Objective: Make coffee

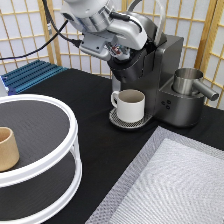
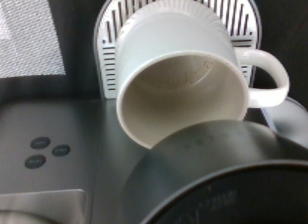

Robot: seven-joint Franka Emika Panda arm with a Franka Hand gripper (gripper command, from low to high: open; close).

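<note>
Fingers lost against the dark brew head, so I cannot tell whether they are open or closed. The gripper [image 1: 121, 51] sits at the top front of the coffee machine [image 1: 167, 75], right against its head and directly above the mug [image 1: 131, 105].

No coffee pod shows in either view, so its place and look cannot be told.

The white mug stands upright on the round drip tray [image 1: 115, 120], handle toward the exterior view's left, its inside pale and bare. From the wrist, the mug [image 2: 181, 75] rests on the slotted grille [image 2: 108, 60], with the machine's three buttons [image 2: 46, 150] to one side and a dark rounded part [image 2: 233, 180] of the head filling the near corner.

A steel jug [image 1: 187, 81] sits on the machine's side toward the exterior view's right. At the left, a tan cup [image 1: 6, 147] stands on the upper tier of a white two-tier turntable [image 1: 75, 137]. A grey mat [image 1: 175, 185] covers the black tabletop [image 1: 92, 100] at bottom right.
</note>
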